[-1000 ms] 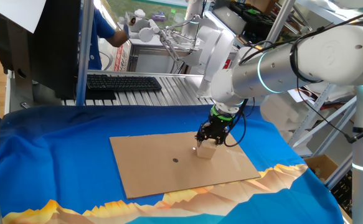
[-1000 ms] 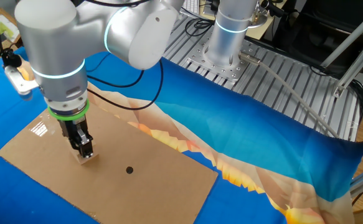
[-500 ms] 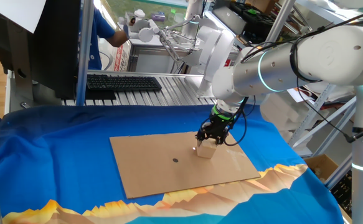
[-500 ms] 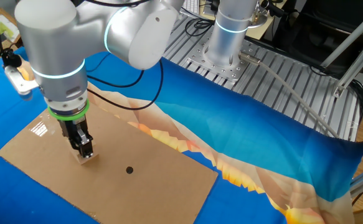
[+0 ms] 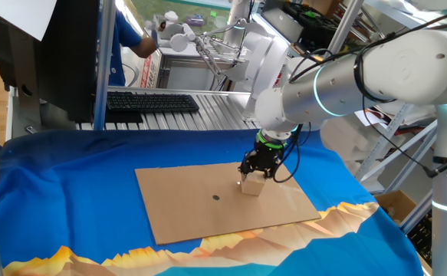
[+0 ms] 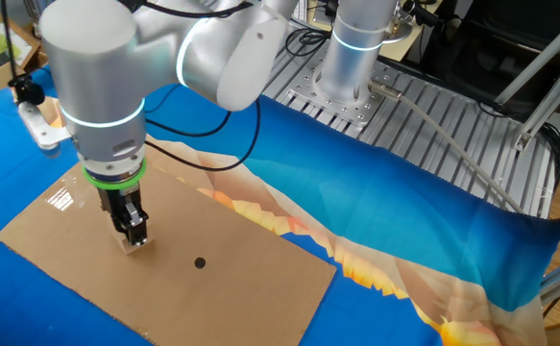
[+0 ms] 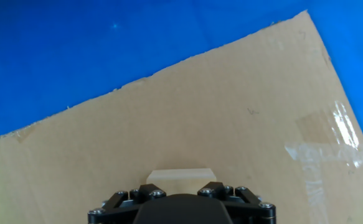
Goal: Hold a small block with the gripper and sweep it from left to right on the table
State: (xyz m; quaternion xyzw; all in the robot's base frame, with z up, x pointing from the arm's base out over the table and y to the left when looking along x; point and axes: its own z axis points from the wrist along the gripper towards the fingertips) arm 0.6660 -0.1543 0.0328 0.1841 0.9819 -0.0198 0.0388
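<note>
On the cardboard sheet (image 5: 208, 211), claw (image 5: 251, 176) apparently clenched around the small block (image 5: 252, 186), fingertips mostly hidden.

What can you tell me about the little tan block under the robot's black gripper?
The small tan cardboard-coloured block is a little cube with plain, pale faces. It sits flat on the brown cardboard sheet, near that sheet's right side in one fixed view, a short way from a tiny dark dot. The black gripper comes straight down onto it, its fingers closed around the block's top. In the hand view only a pale strip of the block shows.
</note>
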